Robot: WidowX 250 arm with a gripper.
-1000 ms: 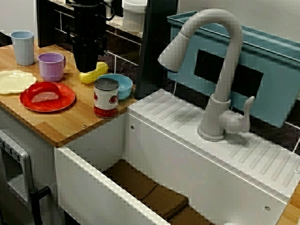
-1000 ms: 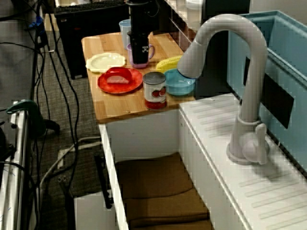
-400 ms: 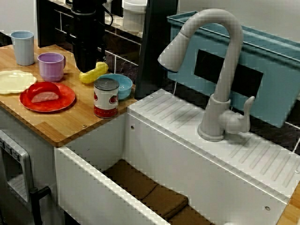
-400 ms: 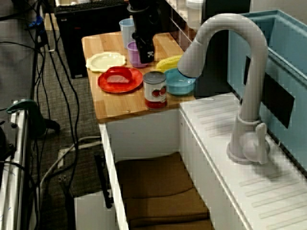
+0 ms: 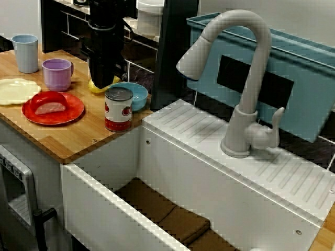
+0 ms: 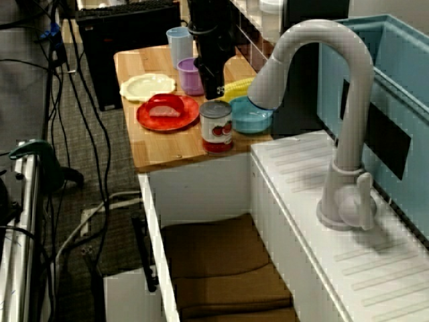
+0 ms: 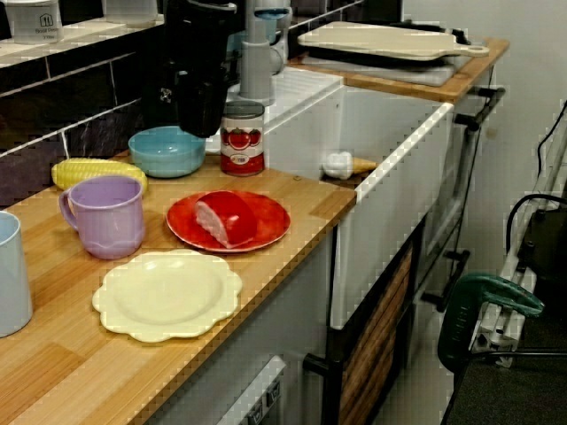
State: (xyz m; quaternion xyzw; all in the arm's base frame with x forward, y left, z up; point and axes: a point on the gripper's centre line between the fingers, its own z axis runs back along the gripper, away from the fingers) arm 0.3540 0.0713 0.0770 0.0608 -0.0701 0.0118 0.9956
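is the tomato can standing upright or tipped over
Upright: the can stands on its base on the wooden counter, its flat lid facing up.

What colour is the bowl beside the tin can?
The bowl is light blue, clearest in the view along the counter toward the sink.

3 cams, none on the arm, all mid-range.

Sink-front view: raised, looks across the sink [image 5: 172, 172] at the faucet [image 5: 246, 78] and back wall, table [image 5: 78, 137] at left.

Sink-end view: high, looks along the sink toward the table, floor [image 6: 80, 201] at left.

Table-end view: low, close to the table's far end, faces back toward the sink.

All three share the can [image 5: 119, 108], red plate [image 5: 76, 111] and faucet.
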